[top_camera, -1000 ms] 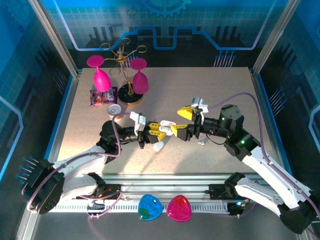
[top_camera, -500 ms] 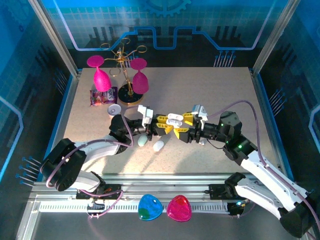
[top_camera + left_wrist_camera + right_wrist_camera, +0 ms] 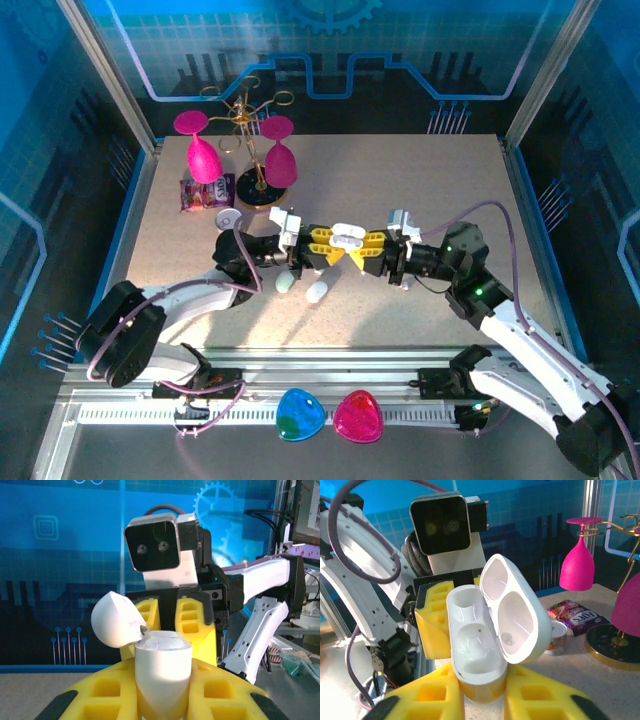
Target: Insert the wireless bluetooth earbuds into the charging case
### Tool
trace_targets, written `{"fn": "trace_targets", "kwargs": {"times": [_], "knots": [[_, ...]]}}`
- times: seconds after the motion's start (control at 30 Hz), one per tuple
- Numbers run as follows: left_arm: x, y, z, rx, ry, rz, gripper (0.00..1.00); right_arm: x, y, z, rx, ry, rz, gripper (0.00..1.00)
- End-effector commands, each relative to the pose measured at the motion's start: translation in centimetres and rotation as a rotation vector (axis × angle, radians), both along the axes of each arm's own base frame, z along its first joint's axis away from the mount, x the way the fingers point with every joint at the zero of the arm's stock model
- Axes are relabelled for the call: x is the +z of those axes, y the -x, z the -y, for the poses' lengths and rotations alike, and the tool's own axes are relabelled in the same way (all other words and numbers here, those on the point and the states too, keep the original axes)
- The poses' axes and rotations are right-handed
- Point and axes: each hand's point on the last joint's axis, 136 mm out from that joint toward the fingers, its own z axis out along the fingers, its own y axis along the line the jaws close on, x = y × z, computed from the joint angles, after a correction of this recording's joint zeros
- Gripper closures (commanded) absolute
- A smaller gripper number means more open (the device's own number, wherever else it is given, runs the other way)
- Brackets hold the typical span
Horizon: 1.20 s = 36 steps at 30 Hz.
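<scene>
Now confirm the right gripper (image 3: 362,250), spread wide a second ago, clenched on the base of the charging case (image 3: 477,680) opposite the clamped left gripper (image 3: 322,248), keep the case aloft above the table (image 3: 420,180) with lid (image 3: 517,612) hinged open (both wells (image 3: 470,647) bare), and proceed to fetching an earbud.

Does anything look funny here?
Yes. The open charging case hangs in the air, pinched between the left hand and the right hand, and both its slots are empty.
</scene>
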Motion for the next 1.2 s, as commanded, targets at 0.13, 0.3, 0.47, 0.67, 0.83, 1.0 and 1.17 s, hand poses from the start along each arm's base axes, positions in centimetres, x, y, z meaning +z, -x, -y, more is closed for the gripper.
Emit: {"fn": "trace_targets", "kwargs": {"times": [0.13,0.3,0.47,0.67,0.83,1.0,1.17], "knots": [[1.0,1.1,-0.4,-0.006,0.029,0.033,0.70,0.6,0.9,0.4,0.017,-0.010,0.019,0.91],[1.0,0.8,-0.3,-0.006,0.030,0.023,0.64,0.5,0.9,0.5,0.008,0.000,0.016,0.93],[0.9,0.8,-0.1,-0.011,0.028,0.016,0.66,0.3,0.9,0.5,0.006,0.018,0.013,0.93],[0.5,0.9,0.1,-0.025,0.014,0.009,0.69,0.3,0.8,0.5,0.002,0.031,0.021,0.93],[0.1,1.0,0.3,-0.036,0.001,0.013,0.67,0.6,0.8,0.4,0.011,0.014,0.025,0.94],[-0.2,1.0,0.5,-0.044,-0.010,0.005,0.73,0.4,0.7,0.4,0.006,0.017,0.026,0.94],[-0.4,1.1,0.6,-0.051,-0.015,0.012,0.89,0.3,0.6,0.5,-0.003,0.021,0.023,0.92]]}}
